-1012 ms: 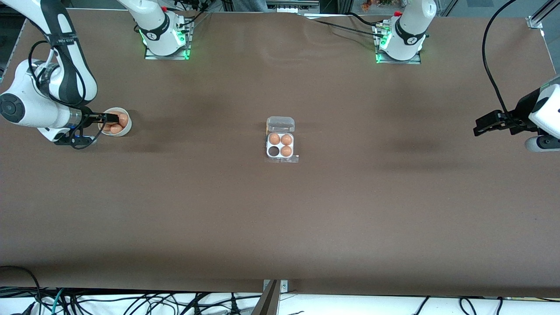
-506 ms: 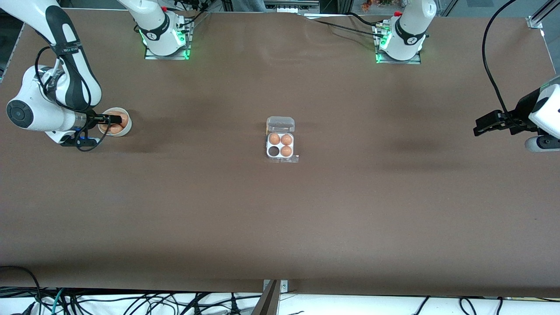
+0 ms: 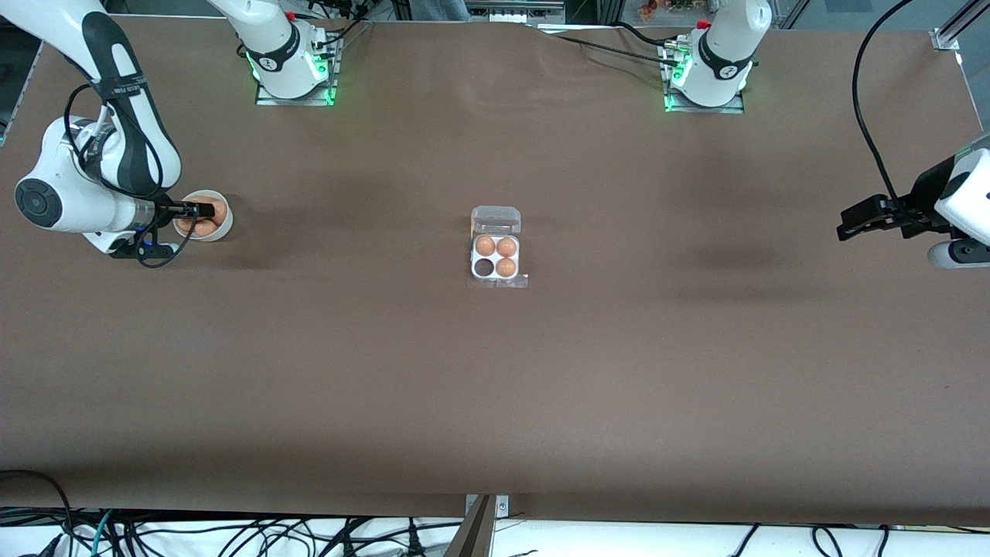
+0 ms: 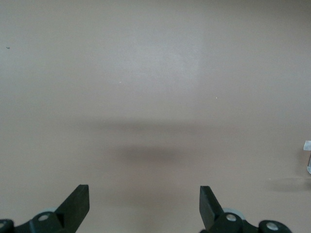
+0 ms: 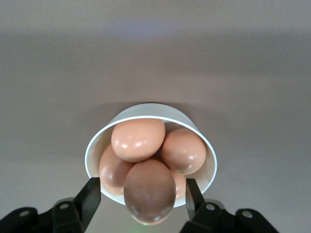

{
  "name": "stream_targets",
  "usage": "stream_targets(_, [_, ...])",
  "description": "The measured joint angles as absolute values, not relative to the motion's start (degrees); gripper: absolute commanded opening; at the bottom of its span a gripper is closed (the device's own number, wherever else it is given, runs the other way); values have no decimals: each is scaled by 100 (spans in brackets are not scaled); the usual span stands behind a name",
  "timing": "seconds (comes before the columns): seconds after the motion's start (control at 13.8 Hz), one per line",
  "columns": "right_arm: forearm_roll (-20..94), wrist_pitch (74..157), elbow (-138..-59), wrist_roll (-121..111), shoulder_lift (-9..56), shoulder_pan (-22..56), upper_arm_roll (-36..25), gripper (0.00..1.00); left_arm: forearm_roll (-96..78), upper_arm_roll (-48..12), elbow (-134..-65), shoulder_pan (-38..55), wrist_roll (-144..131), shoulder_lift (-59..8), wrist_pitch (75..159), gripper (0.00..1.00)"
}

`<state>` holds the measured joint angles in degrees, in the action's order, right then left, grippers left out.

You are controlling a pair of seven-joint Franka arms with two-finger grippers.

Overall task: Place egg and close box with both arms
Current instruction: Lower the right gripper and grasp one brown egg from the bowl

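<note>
Over the bowl (image 5: 150, 155) of eggs, right end effector (image 5: 143, 196) spread around one egg (image 5: 149, 191); box (image 3: 496, 257) holds three.

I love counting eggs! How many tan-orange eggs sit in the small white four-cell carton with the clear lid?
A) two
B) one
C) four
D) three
D: the small white four-cell carton holds three tan-orange eggs, and the one cell nearer the camera, toward the right arm's end, is dark and empty.

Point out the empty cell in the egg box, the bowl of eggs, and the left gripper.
empty cell (image 3: 484, 268), front view, its dark hollow.
bowl (image 5: 146, 110), right wrist view, its white rim.
left gripper (image 4: 144, 204), left wrist view, midway between the open fingertips.
</note>
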<state>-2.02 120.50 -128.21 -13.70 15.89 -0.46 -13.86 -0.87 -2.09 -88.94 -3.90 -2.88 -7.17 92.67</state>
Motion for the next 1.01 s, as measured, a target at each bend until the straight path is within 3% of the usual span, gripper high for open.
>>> stream_targets(0.58, [-202,11999,-12821,-1387,1670,-46,-1392,43,-87,-209,-8894,-390,-289,-717,9267,100])
stream_targets(1.01, [-202,11922,-12796,-1386,1670,-46,-1392,39,-87,-209,-8894,-390,-288,-717,9267,100])
